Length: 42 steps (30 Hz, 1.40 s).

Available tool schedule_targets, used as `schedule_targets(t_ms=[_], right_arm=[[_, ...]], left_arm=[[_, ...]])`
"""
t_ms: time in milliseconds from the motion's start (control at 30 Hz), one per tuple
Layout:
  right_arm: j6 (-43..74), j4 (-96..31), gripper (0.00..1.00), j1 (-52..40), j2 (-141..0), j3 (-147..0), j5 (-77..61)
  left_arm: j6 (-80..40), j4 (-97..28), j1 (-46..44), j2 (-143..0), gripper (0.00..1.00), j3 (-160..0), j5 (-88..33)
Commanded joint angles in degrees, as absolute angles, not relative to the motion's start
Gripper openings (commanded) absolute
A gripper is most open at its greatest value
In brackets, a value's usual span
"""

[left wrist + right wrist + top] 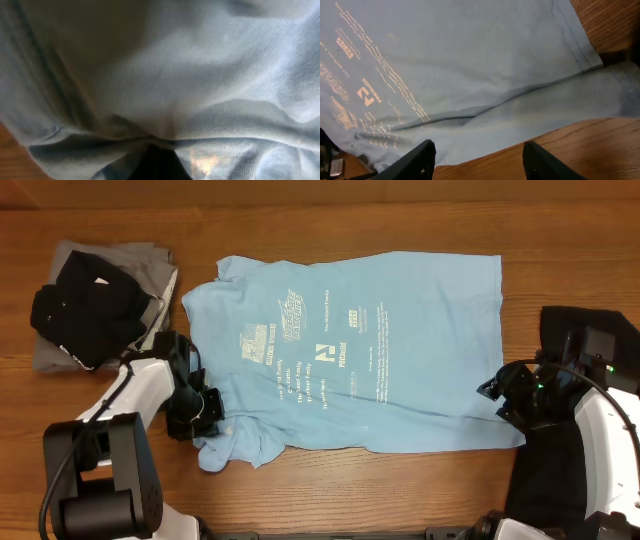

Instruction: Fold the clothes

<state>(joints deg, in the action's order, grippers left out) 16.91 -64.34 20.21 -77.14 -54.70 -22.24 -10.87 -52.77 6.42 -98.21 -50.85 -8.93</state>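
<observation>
The sky-blue T-shirt [400, 400] is showing soft, matt knit cloth; the table [350, 490] is gleaming faintly, smooth grained wood.

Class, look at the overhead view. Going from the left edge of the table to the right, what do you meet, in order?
stack of black and grey clothes → left fingers, pinching the next item's edge → sky-blue printed T-shirt → right fingers, open at its right corner
</observation>
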Motion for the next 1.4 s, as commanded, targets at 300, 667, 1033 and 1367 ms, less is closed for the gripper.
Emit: schedule_targets(t_ms=[300,667,1033,1367], right_arm=[[17.23,-61.49,0.60,19.92,-76.62,-54.59,-21.43],[14.96,-54.37,0.50,19.92,-76.62,-54.59,-25.43],[15.03,-57.93,0.56,17.02,-79.59,-54.57,-25.74],[14.81,-52.18,0.62,10.87,-83.70,-54.57,-30.46]], left_arm=[[-16.71,-64.79,19.90,-99.59,0.04,-60.38,2.63],[-5.04,-70.98,15.35,-94.87,0.12,-74.02,-13.30],[0.71,-58.85,4.34,-93.62,0.56,-82.67,-28.53],[-2.55,-44.23,4.14,-94.74,0.57,-82.78,-26.83]])
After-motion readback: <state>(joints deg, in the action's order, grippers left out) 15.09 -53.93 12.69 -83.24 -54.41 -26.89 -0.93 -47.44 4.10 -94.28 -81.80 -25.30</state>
